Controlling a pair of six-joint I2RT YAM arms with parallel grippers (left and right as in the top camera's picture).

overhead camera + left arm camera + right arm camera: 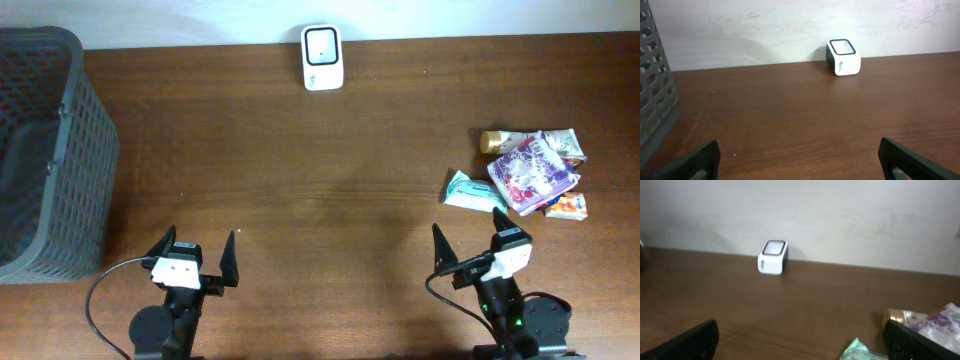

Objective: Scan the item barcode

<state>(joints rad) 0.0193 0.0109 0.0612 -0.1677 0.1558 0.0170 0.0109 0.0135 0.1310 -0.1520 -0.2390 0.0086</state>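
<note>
Overhead, the dark mesh basket (60, 150) at 9 o'clock is cut off by the picture's left edge, so its full outline and most of its inside cannot be made out. At 3 o'clock on the bench (300, 200) lies the heap of items (530, 172), overlapping so that hardly any shows whole. I count five, though the overlap leaves that unsure:
- one purple patterned packet (533, 175) on top
- one tube with a gold cap (492, 140) at its far left
- one pale green packet (565, 143) partly beneath it
- one mint packet (474, 192) on its 9 o'clock side
- one small orange-and-white packet (568, 206) at its near right

Any barcode on them is too small to make out. The right wrist view catches only the gold cap, a purple corner and a mint tip, all cropped.

One white scanner (322, 58) stands at 12 o'clock by the wall (790, 25), its window facing up, well apart from the heap.

Two arms sit at the 6 o'clock edge, their bases cut off at the bottom. The left pincer (200, 240), toward 7 o'clock, is spread wide and holds nothing. The right pincer (467, 232), toward 5 o'clock, is equally wide and empty. Its right finger is largely hidden under the wrist camera and appears just beside the mint packet, and whether they touch I cannot tell. Each wrist view shows only two dark fingertips in its bottom corners.
</note>
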